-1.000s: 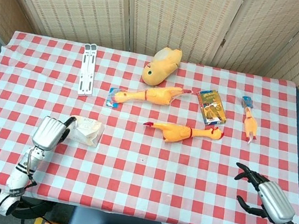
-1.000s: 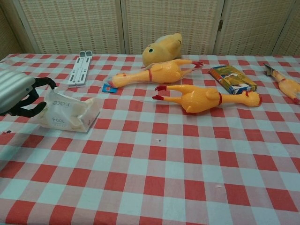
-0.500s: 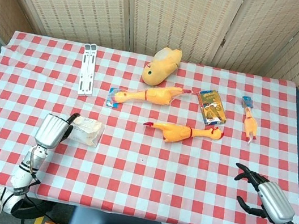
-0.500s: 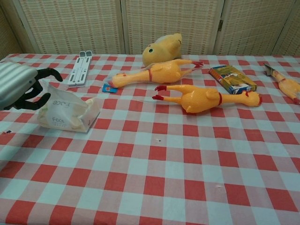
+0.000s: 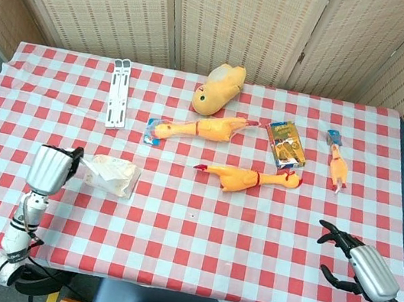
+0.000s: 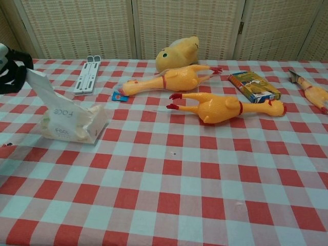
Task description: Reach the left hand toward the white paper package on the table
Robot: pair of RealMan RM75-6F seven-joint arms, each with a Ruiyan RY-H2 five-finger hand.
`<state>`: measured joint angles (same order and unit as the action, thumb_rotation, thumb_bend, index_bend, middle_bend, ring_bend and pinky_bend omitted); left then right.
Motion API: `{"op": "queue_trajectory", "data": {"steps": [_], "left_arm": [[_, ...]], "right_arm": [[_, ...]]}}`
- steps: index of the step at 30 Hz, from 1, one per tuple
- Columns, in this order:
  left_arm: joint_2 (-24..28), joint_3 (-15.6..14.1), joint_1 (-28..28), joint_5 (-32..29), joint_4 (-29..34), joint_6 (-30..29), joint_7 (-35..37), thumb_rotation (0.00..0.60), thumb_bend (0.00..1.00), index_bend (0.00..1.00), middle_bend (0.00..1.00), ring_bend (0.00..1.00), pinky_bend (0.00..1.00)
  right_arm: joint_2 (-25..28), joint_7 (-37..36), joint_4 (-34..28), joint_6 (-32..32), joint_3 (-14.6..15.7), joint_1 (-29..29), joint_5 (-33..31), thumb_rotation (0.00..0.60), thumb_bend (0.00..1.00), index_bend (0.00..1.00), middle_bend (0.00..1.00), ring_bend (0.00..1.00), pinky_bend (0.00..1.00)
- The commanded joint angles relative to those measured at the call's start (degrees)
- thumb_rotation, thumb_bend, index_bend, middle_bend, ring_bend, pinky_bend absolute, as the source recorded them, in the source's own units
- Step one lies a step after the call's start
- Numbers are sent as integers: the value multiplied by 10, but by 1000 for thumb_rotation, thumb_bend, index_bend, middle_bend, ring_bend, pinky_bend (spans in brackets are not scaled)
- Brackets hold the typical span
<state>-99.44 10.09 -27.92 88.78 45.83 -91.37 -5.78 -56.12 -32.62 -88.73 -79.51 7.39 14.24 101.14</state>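
The white paper package (image 5: pixel 113 176) is a soft crumpled pouch, and through its translucent side in the chest view pale, cream-coloured lumps show inside; I cannot tell what they are. It lies on the red-and-white checked tablecloth (image 5: pixel 196 231), well to the left of the lower rubber chicken (image 5: pixel 248 178) and nearer the front edge than the white folding stand (image 5: pixel 117 103).

The left hand (image 5: pixel 52 167) sits just to the left of the package, at the cloth's left side. Its dark fingers (image 6: pixel 14 69) are drawn together on a flap at the package's left end, and that flap stands lifted and stretched up toward the hand while the rest of the bag rests on the cloth. The package is white with small dark printed lettering on its side, wrinkled and loosely puffed.

The right hand (image 5: pixel 353 265) hovers far to the right of the lower rubber chicken, near the front right corner, fingers spread apart and holding nothing.

Behind the lower rubber chicken lie a second rubber chicken (image 5: pixel 199 128) and a yellow plush toy (image 5: pixel 218 89); to its right, a small colourful box (image 5: pixel 286 144) and a smaller rubber chicken (image 5: pixel 337 166).
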Motion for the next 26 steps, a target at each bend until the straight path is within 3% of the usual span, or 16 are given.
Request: {"op": "queue_trajectory", "data": {"steps": [1, 5, 11, 17, 22, 26], "left_arm": [[61, 15, 30, -4, 63, -50, -46, 600, 620, 646, 958, 978, 973], [107, 14, 70, -26, 116, -65, -81, 600, 620, 656, 963, 978, 973], [119, -13, 108, -44, 113, -40, -69, 600, 599, 631, 961, 979, 973], [118, -26, 133, -61, 105, -18, -24, 600, 493, 251, 945, 974, 973], [121, -40, 141, -48, 106, -13, -3, 600, 477, 125, 941, 972, 975], [123, -41, 143, -39, 112, -19, 1, 600, 475, 109, 939, 972, 976]], "right_arm": [[0, 1, 0, 0, 0, 0, 0, 600, 312, 90, 320, 222, 354], [-1, 4, -1, 6, 2, 2, 2, 600, 312, 90, 320, 222, 353], [-3, 13, -3, 15, 2, 4, -2, 600, 312, 90, 320, 221, 354], [-5, 17, -5, 15, -2, 3, -9, 600, 312, 90, 320, 222, 353], [-6, 19, -5, 14, -4, 3, -11, 600, 312, 90, 320, 222, 353], [-9, 22, -4, 17, -6, 3, -15, 600, 312, 90, 320, 222, 353]]}}
